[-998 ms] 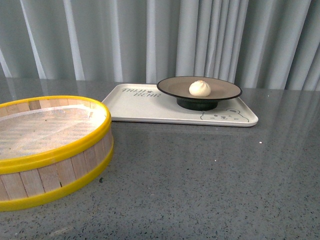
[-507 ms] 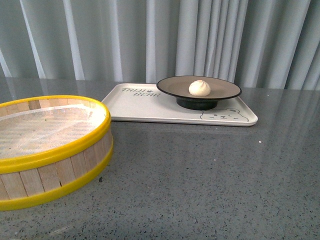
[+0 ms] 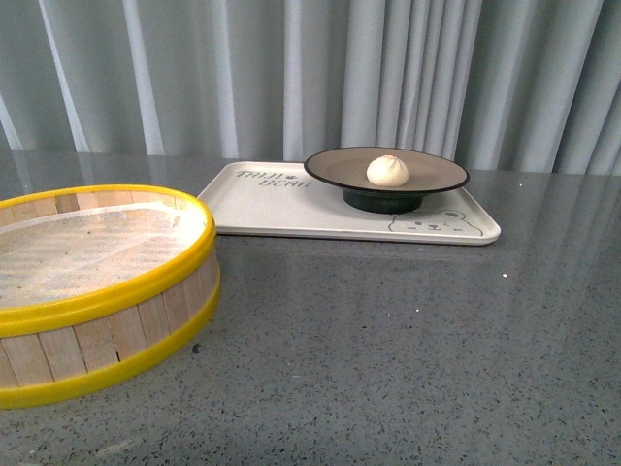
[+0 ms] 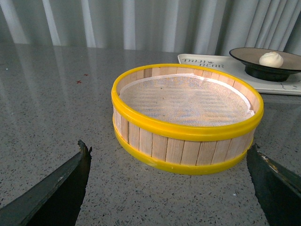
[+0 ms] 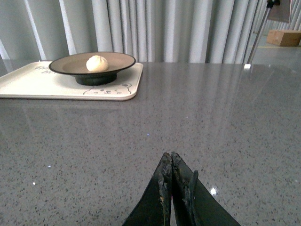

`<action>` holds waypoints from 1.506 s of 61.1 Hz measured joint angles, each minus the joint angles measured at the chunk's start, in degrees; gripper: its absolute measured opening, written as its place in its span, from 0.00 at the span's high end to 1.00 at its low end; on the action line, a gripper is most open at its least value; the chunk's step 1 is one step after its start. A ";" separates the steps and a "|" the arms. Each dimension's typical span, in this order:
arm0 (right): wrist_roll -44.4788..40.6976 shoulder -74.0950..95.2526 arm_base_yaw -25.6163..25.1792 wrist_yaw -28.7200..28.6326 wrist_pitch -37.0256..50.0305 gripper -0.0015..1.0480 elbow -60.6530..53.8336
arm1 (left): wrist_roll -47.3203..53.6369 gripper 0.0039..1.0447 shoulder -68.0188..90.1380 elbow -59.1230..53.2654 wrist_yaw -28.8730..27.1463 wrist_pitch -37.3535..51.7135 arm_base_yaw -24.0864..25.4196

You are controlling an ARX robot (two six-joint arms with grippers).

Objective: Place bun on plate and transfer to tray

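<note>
The white bun [image 3: 387,171] rests in the middle of the black-rimmed tan plate [image 3: 340,171]. That plate stands on the right half of the cream tray [image 3: 262,209] at the back of the table. The right wrist view shows the same bun [image 5: 97,63], plate [image 5: 66,64] and tray [image 5: 28,82] far off. My right gripper [image 5: 170,157] is shut and empty, low over bare table. My left gripper [image 4: 168,148] is open, its fingertips [image 4: 84,149] spread wide just short of the steamer basket. Neither arm appears in the front view.
A yellow-rimmed wooden steamer basket [image 3: 146,291] with a white liner sits at the front left; it also fills the left wrist view as the basket [image 4: 183,150]. Grey speckled table [image 3: 408,349] stretches in front of the tray. Pale curtains hang behind.
</note>
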 joint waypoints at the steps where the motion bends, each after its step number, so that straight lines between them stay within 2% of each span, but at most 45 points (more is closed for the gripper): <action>1: 0.00 -1.51 0.02 0.00 -2.25 0.98 0.04 | 0.00 0.06 0.00 0.00 0.02 0.00 0.00; 6: -0.04 -6.99 0.02 0.00 -8.26 0.98 0.02 | 0.00 0.06 0.00 0.00 0.00 0.00 0.00; 27: -0.02 -8.35 0.02 -0.02 -8.61 0.98 0.02 | 0.00 0.06 0.00 0.00 0.00 0.00 0.00; 41: -0.09 -8.35 0.02 0.00 -8.61 0.63 0.02 | 0.00 0.06 0.00 0.00 0.00 0.00 0.00; 54: -0.09 -8.35 0.02 -0.02 -8.61 0.25 0.02 | 0.00 0.06 0.00 0.00 0.02 0.00 0.00; 62: -0.02 -8.35 0.02 -0.02 -8.61 0.06 0.02 | 0.00 0.06 0.00 0.00 0.00 0.00 0.00; 65: -0.07 -8.35 0.02 -0.02 -8.61 0.09 0.02 | 0.00 0.06 0.00 0.00 0.00 0.00 0.00; 92: -0.07 -8.35 0.02 -0.02 -8.61 0.08 0.02 | 0.00 0.06 0.00 0.00 0.02 0.00 0.00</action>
